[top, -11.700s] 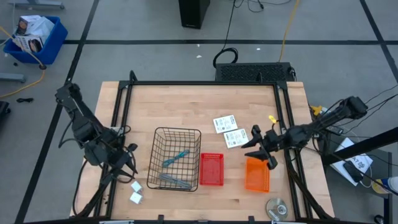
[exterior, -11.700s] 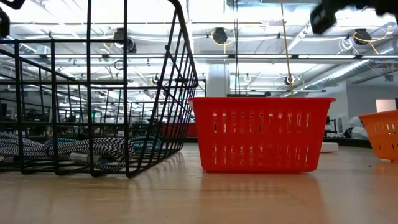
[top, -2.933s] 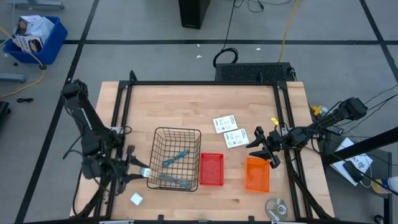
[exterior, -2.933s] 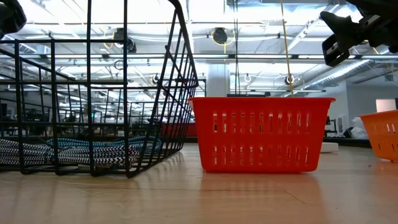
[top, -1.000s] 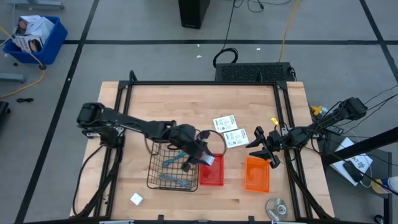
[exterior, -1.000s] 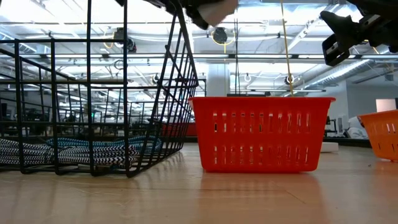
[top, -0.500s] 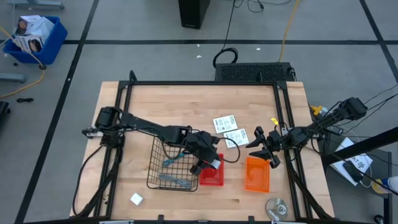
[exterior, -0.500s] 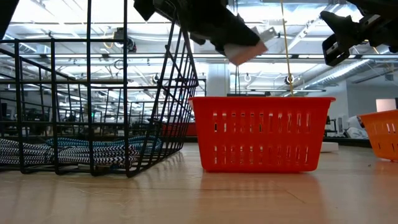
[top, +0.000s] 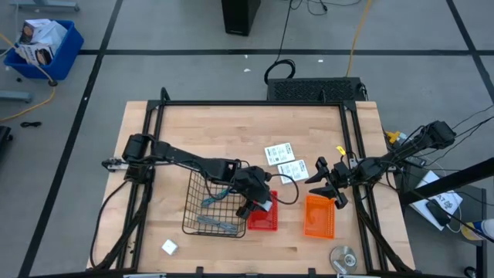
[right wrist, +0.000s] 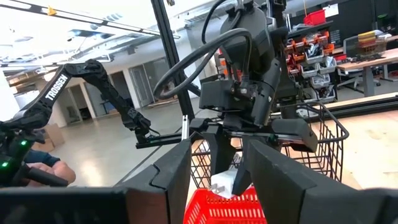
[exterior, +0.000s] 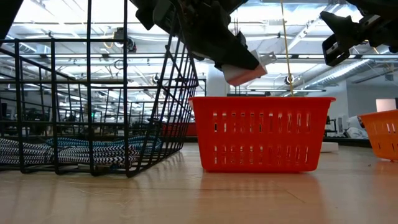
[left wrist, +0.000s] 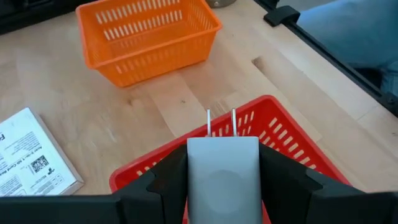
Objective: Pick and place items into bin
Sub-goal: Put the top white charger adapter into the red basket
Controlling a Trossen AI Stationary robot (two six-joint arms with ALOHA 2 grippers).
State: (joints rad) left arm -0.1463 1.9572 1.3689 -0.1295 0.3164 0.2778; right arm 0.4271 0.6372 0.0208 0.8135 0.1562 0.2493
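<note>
My left gripper (top: pixel 258 202) hangs over the red basket (top: pixel 262 220), shut on a small white block (left wrist: pixel 222 174) whose two metal prongs (left wrist: pixel 221 121) point away from the wrist. The other white block (top: pixel 169 246) lies flat on the table near its near-left corner. Two teal and grey bundles of braided cord lie in the black wire basket (top: pixel 197 174). Two white cards with black print (top: pixel 279 153) (top: pixel 292 170) lie flat on the table. My right gripper (top: pixel 328 185) is open and waits above the far edge of the orange basket (top: pixel 319 218). My left gripper pinches the white block by its two long sides (left wrist: pixel 193 171), one finger (left wrist: pixel 165 183) on each side. It comes at the block from above, slanting toward the table's right. The block (exterior: pixel 242 73) is lifted clear, tilted, just above the red basket's rim (exterior: pixel 261 99).
A round silver disc (top: pixel 343 257) lies at the near edge, right of centre. The three baskets stand in a row across the table's near half. Black frame rails (top: pixel 251 103) run along the table's far, left and right edges. Bare wood lies on the far half.
My left gripper has carried the white block from the table left of the wire basket toward the table's right, over the red basket. It has also come down, bringing the block close above the red basket's rim. The right arm has come down a little.
</note>
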